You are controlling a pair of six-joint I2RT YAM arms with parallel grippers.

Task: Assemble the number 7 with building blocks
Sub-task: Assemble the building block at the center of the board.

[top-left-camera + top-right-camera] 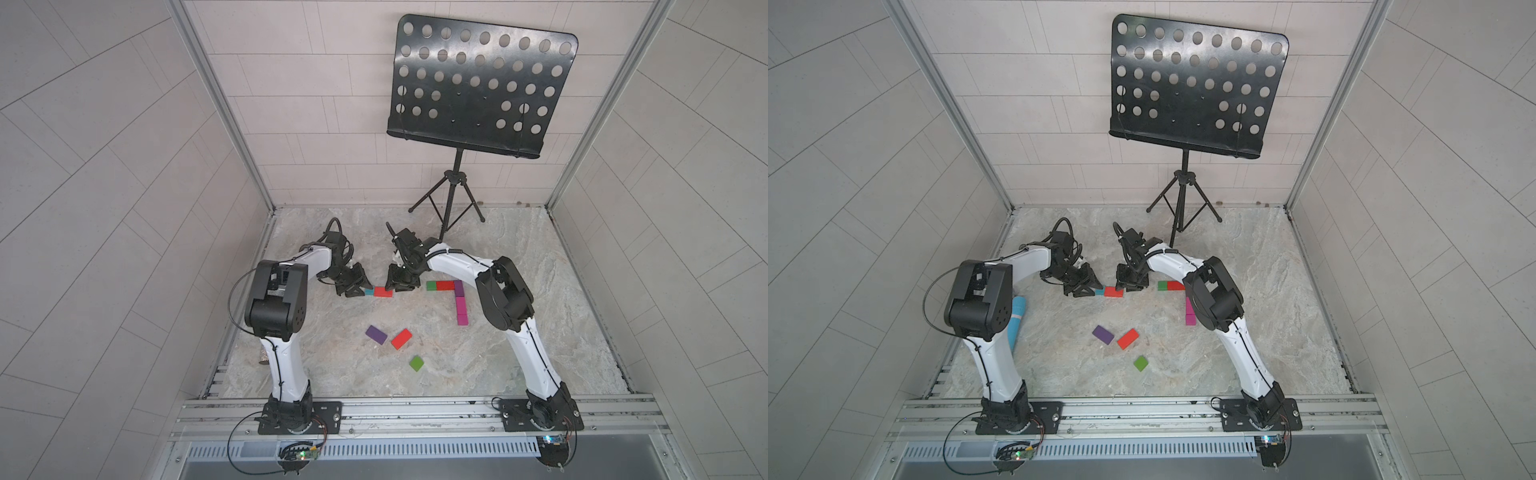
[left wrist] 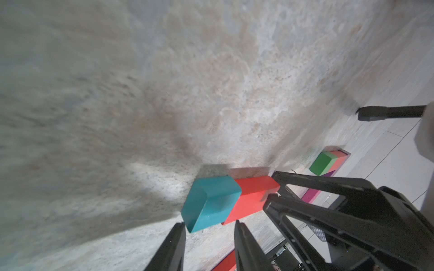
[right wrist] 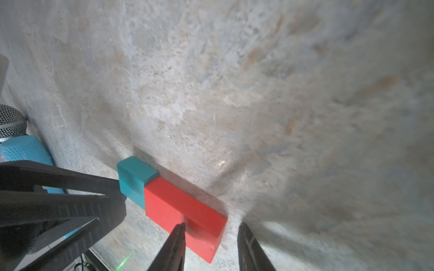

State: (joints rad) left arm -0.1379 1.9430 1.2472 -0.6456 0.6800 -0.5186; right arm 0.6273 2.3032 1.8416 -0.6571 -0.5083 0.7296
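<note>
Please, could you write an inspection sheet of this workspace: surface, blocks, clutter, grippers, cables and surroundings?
Surface: marbled tabletop, clean.
Job's things: number 7 laid out beside the right arm; teal block abutting red block; loose purple block, loose red block, loose green block.
Clutter: microphone beside the left arm.
Grippers: left gripper tips at the teal block, grip unclear; right gripper open at the red block's end.
Cables: black cables along both arms, nothing snagged.
Surroundings: music stand, tiled walls.

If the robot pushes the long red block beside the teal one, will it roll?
Probably not: the red block lies flat with square edges, so it should slide. It looks solid, so it likely won't bend. It touches the teal block, so an endwise push would probably move both.
</note>
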